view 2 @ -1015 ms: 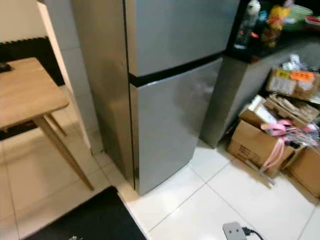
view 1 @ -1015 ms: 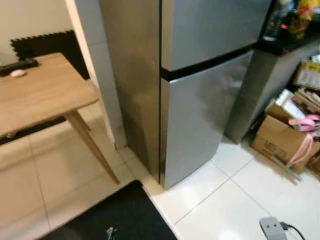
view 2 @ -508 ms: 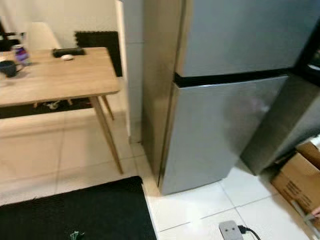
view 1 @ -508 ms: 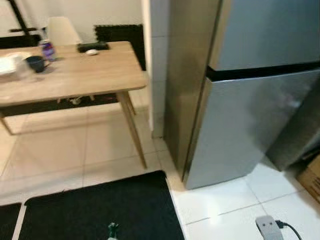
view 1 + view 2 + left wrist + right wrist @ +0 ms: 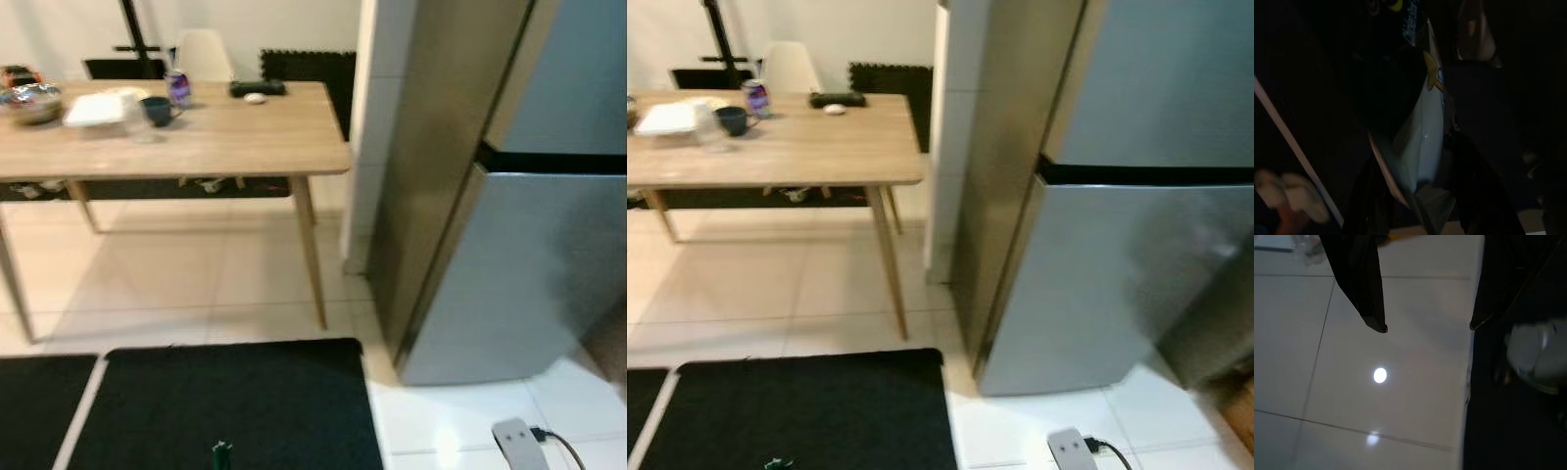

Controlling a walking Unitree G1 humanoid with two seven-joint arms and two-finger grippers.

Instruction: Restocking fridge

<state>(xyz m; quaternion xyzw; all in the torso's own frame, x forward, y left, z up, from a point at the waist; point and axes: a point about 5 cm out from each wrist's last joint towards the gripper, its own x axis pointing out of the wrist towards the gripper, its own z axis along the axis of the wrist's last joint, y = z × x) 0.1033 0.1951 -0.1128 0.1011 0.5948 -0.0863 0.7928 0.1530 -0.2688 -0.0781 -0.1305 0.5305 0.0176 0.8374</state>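
Observation:
The silver two-door fridge (image 5: 509, 225) stands at the right with both doors shut. In the dark left wrist view my left gripper (image 5: 1418, 166) is shut on a glossy pale snack packet (image 5: 1427, 117) with yellow print. My right gripper (image 5: 1426, 326) hangs open over white floor tiles (image 5: 1352, 382), with nothing between its black fingers (image 5: 1371, 303). To the left, a wooden table (image 5: 245, 147) carries a purple can (image 5: 178, 86), a dark mug (image 5: 157, 111), a white container (image 5: 98, 110) and a bowl (image 5: 32, 101).
Black mats (image 5: 235, 401) cover the floor in front of me. A grey part of my own body with its cord shows against the white tiles beside the fridge. A white chair (image 5: 204, 54) stands behind the table.
The camera has swung left: the fridge has slid to the right edge, the cardboard boxes have left the picture, and the table with its can, mug and bowl has come into view.

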